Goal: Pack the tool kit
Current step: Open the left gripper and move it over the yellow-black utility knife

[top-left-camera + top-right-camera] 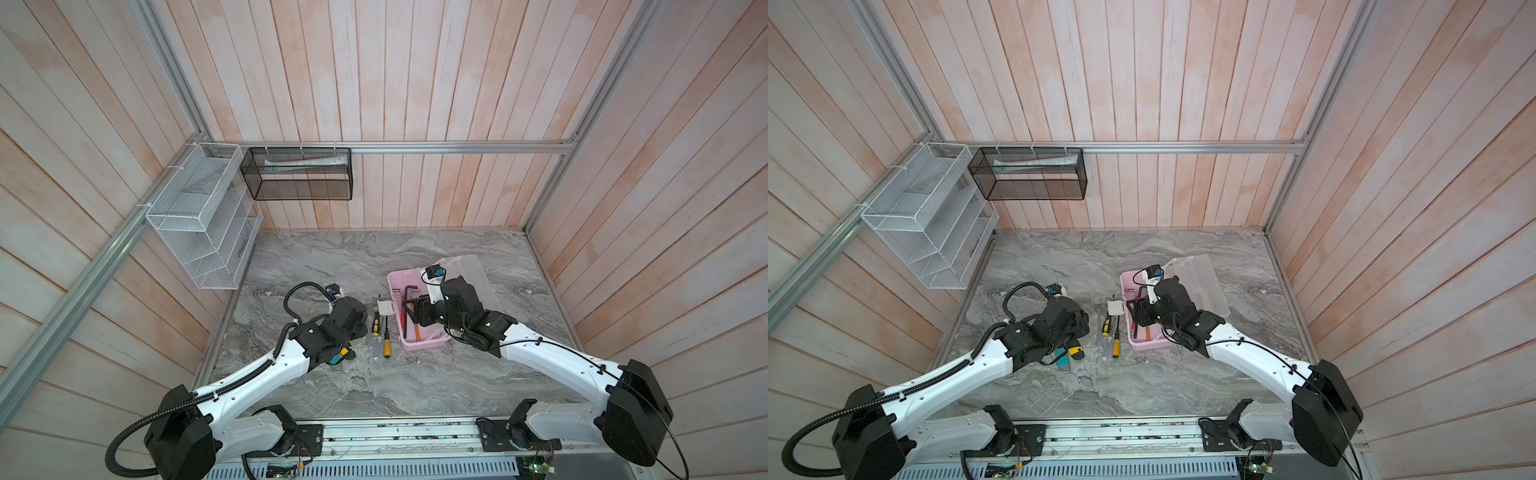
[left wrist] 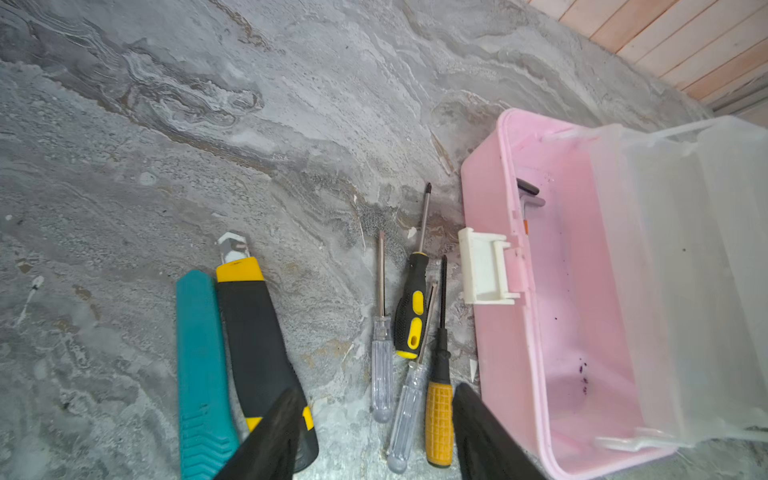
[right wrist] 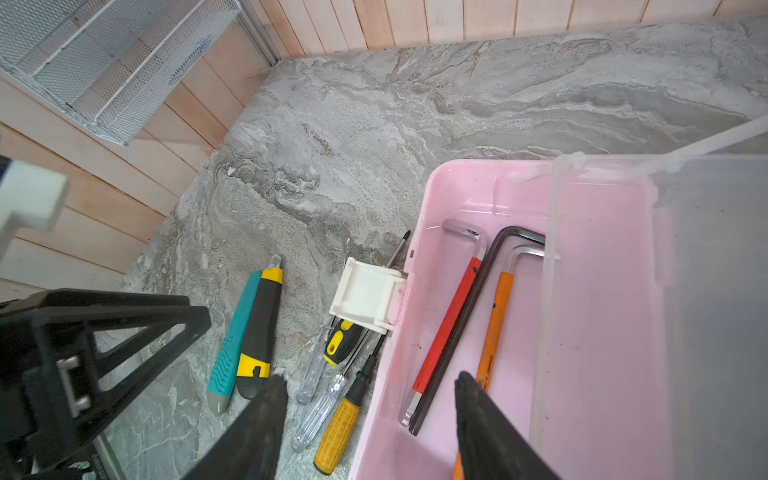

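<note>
Since both pairs of jaws are spread and empty, I'd guess we're between picks. So the left gripper [image 2: 376, 392] hangs over the clear-, yellow- and amber-handled screwdrivers [image 2: 411, 311], and the right gripper [image 3: 370, 378] over the inside of the open pale pink plastic case [image 3: 457, 187], right of centre on the grey marbled tabletop [image 1: 332, 257]. Three L-shaped hex keys [image 3: 461, 328] lie lengthwise inside, bends at the far end. Case, screwdrivers and two utility knives [image 2: 257, 340] all run near-to-far, tips toward the plank back wall [image 1: 415, 187], so jaws can close across the handles.
</note>
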